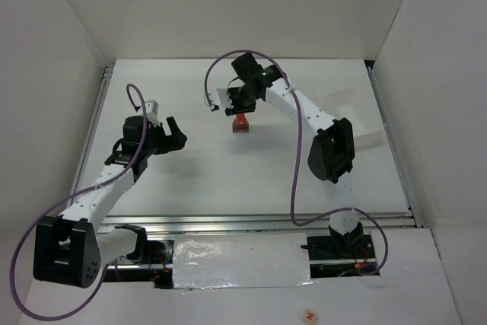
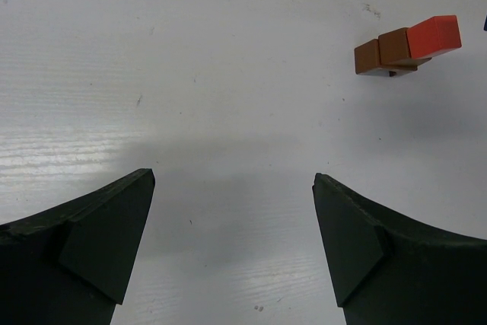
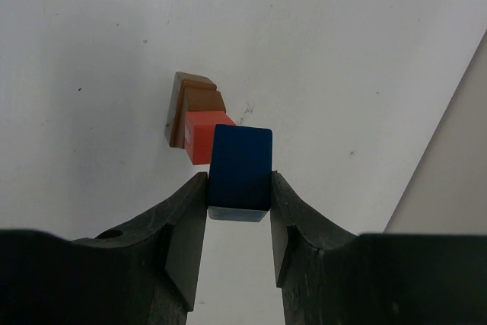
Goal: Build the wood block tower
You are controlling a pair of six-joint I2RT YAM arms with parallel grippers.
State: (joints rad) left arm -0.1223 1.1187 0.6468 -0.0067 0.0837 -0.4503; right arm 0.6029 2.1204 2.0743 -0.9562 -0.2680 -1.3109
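"Right wrist view, tower first. What's there?"

"Wood block tower (image 3: 196, 116) on the white table (image 3: 91, 51), toward the far middle per the top view. Brown blocks (image 3: 199, 99) below, red cube (image 3: 202, 136) on top. Brown count is unclear, two or three; they overlap."

"Blue wedge?"

"Blue wedge (image 3: 240, 167) is pinched in the right gripper (image 3: 239, 188), a finger pressed to each side, right over the cube. It covers part of the cube — touching or just above, can't tell. Its underside is hidden."

"Top view any help?"

"No. The tower (image 1: 241, 122) is a tiny red blob just beside the right gripper (image 1: 241, 110), and the wedge is hidden under the wrist."

"Left side?"

"Left gripper (image 2: 234, 180) is spread wide, with only bare table between its fingers (image 2: 106, 241). It is well apart from the tower (image 2: 396, 51), which sits in the upper corner of the left wrist view — the frame edge cuts just past the red cube (image 2: 434, 36). The top view puts the left gripper (image 1: 176, 135) left of the stack."
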